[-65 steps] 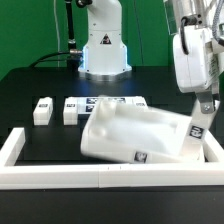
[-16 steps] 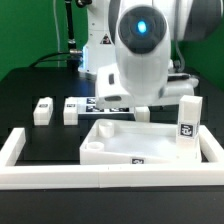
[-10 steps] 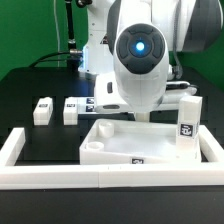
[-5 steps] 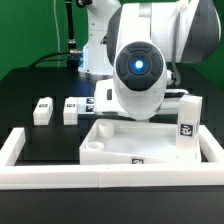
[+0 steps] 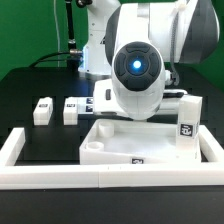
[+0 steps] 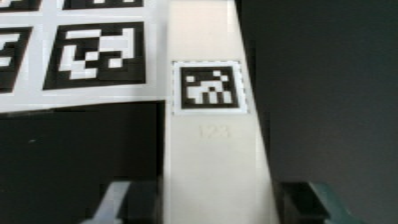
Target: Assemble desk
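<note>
Wrist view: fingers straddle a desk leg lying at the marker board edge; grasped or not, cannot tell. Exterior view: tabletop at 6 o'clock of the arm. Risk: off-centre pinch twists leg, or it slips on lifting.

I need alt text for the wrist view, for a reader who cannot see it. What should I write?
A long white desk leg with a small black-and-white tag lies on the black table, one finger of the hand on each side of one end; whether they touch it is unclear. Beside the leg is the marker board with larger tags.
</note>
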`<state>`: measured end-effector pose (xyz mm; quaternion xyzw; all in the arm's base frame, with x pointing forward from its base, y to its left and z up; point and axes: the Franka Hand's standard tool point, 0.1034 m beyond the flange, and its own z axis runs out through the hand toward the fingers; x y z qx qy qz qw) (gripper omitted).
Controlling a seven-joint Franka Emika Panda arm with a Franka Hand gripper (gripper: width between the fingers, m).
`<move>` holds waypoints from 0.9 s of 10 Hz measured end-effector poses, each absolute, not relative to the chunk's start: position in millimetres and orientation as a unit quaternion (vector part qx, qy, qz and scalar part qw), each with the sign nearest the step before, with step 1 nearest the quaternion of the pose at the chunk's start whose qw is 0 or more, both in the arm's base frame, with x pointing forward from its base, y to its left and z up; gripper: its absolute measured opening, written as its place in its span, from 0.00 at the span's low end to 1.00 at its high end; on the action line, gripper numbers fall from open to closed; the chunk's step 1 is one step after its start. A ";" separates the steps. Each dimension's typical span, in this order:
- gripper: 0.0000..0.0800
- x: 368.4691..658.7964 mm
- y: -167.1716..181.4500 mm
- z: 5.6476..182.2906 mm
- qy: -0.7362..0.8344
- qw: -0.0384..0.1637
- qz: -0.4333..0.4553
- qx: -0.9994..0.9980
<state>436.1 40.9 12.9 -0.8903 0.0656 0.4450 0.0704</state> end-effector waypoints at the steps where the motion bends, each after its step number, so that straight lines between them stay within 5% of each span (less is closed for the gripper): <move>1: 0.36 436.1 40.6 12.9 0.066 0.071 0.445 -0.890; 4: 0.36 438.2 38.9 16.6 0.067 0.072 0.446 -0.890; 9: 0.36 506.6 14.0 117.5 0.062 0.095 0.395 -0.912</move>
